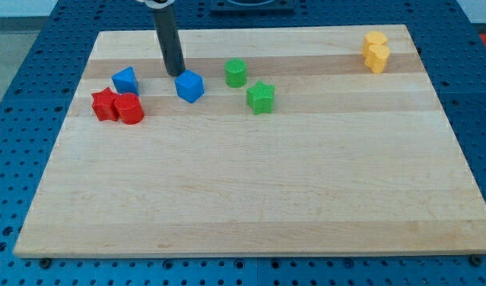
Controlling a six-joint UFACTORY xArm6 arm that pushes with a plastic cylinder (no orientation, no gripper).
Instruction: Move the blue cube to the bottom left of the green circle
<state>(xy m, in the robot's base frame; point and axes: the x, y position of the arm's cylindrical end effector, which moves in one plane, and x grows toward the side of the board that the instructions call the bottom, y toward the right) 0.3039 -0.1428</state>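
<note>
My tip [177, 73] beside blue cube [190, 86]

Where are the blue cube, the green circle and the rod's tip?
blue cube [190, 86], camera view, on its top face
green circle [236, 73], camera view, on its side
tip [176, 73], camera view, rod's lower end

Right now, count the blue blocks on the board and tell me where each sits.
2. The blue cube lies just right of my tip, left of the green circle. The other blue block sits at the view's left, above the red blocks. None looks hidden.
</note>
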